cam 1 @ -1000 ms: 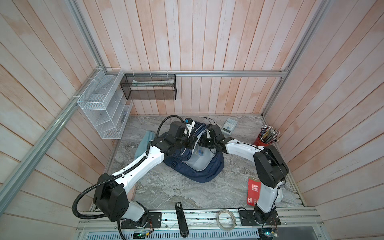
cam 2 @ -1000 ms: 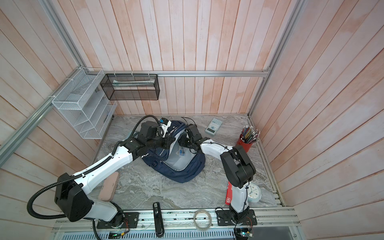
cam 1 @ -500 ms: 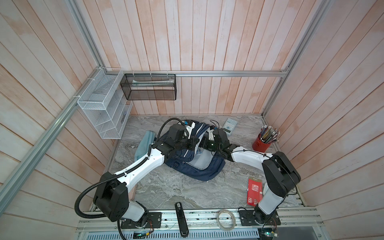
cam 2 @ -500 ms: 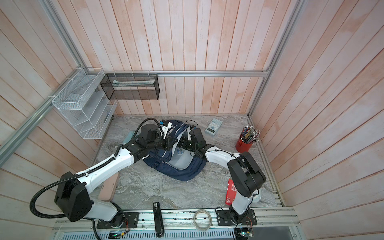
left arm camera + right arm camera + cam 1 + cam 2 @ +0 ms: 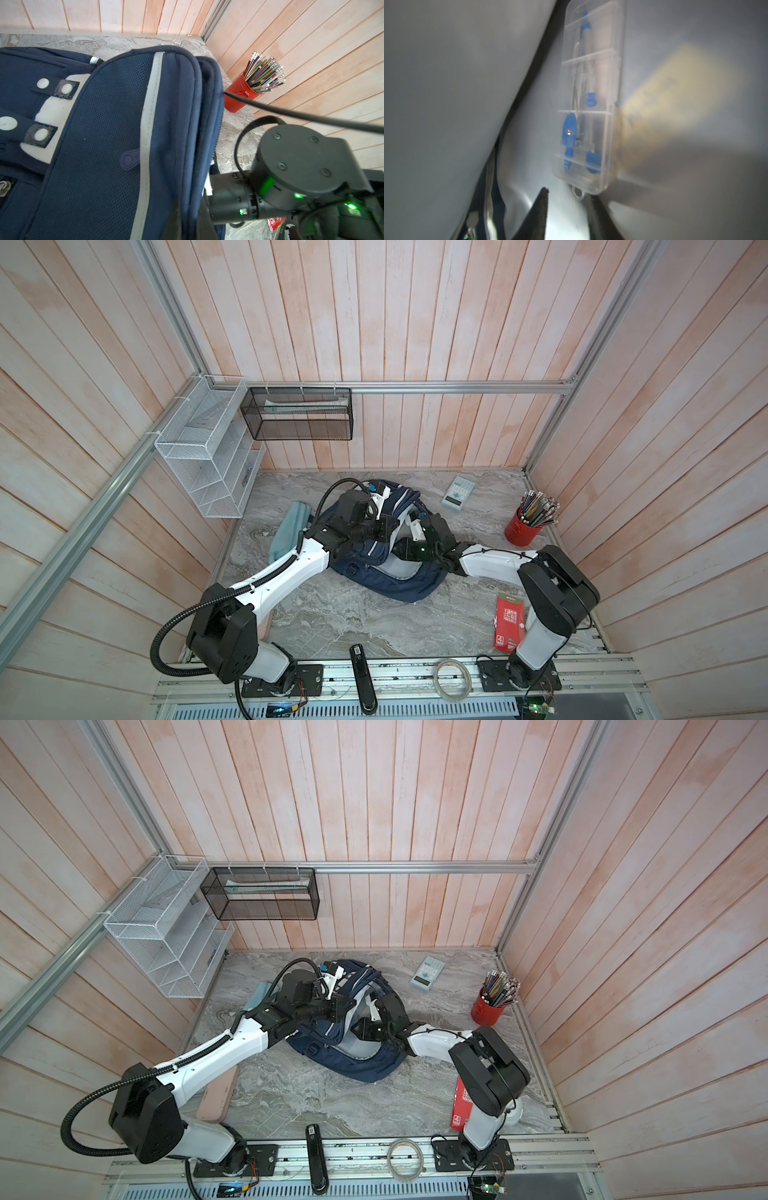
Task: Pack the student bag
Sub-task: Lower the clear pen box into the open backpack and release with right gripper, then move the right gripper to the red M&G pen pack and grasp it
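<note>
Twin arms share one livery: the left arm point(image 5: 291, 570) and right arm point(image 5: 494, 562) wear white shells between black joint housings point(image 5: 222, 639). A ribbed black conduit point(image 5: 156, 645) loops off the left; one round housing point(image 5: 299, 151) (four screws) shows green lights. The right gripper point(image 5: 568, 193) has dark wedge fingers point(image 5: 538, 216).

Yellow patch point(image 5: 675, 99) inside the student bag point(image 5: 446, 83) is blurred.
</note>
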